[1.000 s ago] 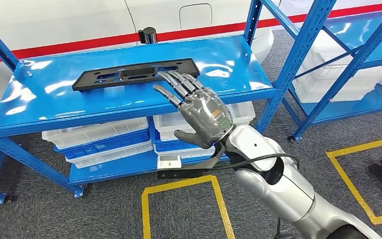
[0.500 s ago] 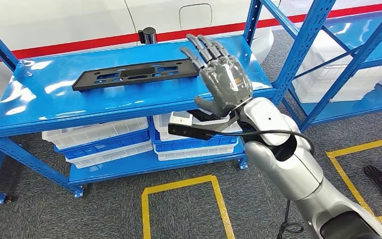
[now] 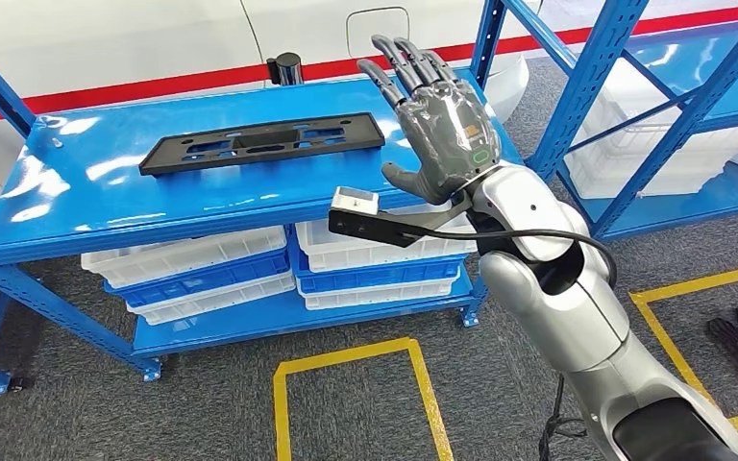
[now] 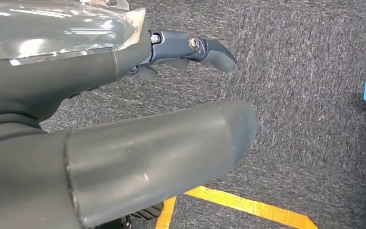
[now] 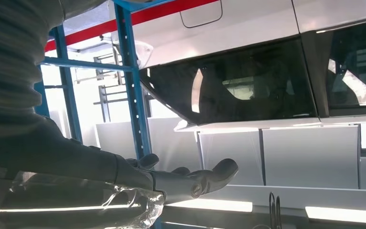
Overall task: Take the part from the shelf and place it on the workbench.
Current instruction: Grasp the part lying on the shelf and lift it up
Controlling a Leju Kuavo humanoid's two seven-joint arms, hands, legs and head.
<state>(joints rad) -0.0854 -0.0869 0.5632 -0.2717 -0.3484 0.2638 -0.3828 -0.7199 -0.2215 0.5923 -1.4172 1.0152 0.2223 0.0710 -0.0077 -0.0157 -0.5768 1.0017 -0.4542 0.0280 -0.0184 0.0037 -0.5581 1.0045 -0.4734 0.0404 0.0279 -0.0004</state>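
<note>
Your head view is bright and evenly lit from overhead, and it's sharp across the frame. Watch the glossy blue shelf (image 3: 250,182): white glare patches streak its top, strongest near the left end and just behind the right hand (image 3: 439,125). That hand throws only a soft, faint shadow on the shelf. The black part (image 3: 262,143) reads clearly, with good contrast. In your left wrist view the left hand (image 4: 124,143) is close, but its fingers are sharp, and the grey carpet (image 4: 314,71) behind them is no sharper. Your right wrist view is backlit: white panels blow out, and the near hand goes dark, almost a silhouette.
</note>
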